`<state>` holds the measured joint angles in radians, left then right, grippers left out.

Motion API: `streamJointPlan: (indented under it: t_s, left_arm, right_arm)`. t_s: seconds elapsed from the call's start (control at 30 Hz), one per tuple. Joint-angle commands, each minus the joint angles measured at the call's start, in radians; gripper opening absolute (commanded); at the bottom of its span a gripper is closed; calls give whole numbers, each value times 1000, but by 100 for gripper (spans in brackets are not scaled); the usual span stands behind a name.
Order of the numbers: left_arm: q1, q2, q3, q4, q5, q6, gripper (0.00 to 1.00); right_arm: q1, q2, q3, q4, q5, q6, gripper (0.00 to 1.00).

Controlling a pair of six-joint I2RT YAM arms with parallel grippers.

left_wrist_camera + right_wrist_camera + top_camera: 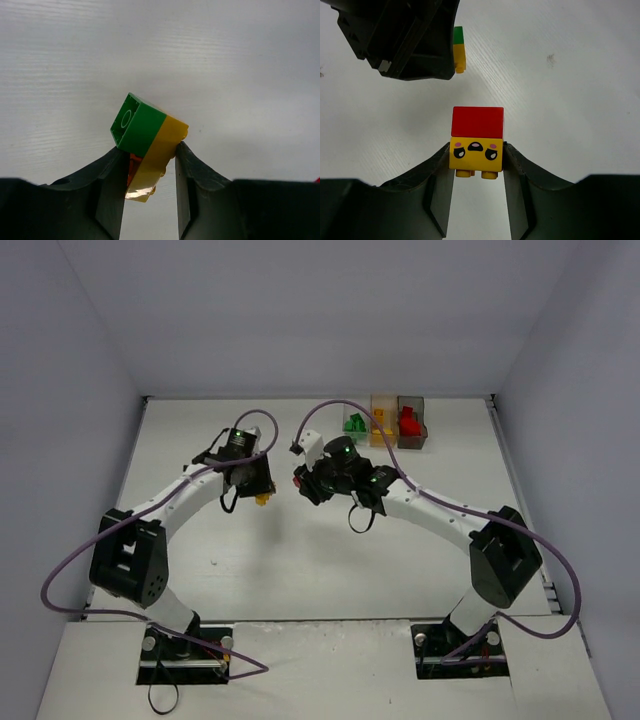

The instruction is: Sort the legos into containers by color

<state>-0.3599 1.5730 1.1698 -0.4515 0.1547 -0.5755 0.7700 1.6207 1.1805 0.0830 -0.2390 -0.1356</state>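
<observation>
Two mixed-colour clumps hang above the middle of the table [300, 570], each clenched in one of my grippers. My left gripper [150, 156] pinches a green-and-yellow clump [148, 135] by its yellow half. The green end tilts toward the upper left of the left wrist frame, free of the fingers. My right gripper [477, 150] grasps a red-on-yellow stack [477, 135] by the yellow face brick, with the red end pointing straight up the frame. Overhead, the two grippers face each other at centre, close but apart. The containers [385, 400] sit at upper right, nearer my right arm, and hold green, yellow and red legos [409, 423]. Each clump likely needs splitting before any drop, and only the red free end points toward the opposite fingers.
</observation>
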Motion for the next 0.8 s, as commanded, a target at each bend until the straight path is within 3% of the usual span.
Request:
streamJointPlan:
  t_s: [0.0,0.1,0.23,0.37,0.53,0.67,0.77]
  left_arm:
    - [-30,-5,-2,114,-24,6,29]
    - [-51,34,-16,145,-41,6,48]
    - [-54,71,-35,171,-46,-3,59]
    - [-54,61,-36,160,-44,-14,64]
    - [-47,-99,22,106,-18,35,67]
    - [2,-229,62,97,103,72,69]
    - [59,-275,48,129,270,65,71]
  right_arm:
    - [-17,-65,-22,43,15,31,0]
    - [-29,-73,-48,46,12,47,0]
    - [-32,-84,-62,46,7,50,0]
    - [-37,-99,-68,46,-3,47,0]
    - [-37,-145,-68,47,-39,36,0]
    - [-37,-199,-68,54,-72,25,0]
    - [-37,-231,-74,57,-82,13,1]
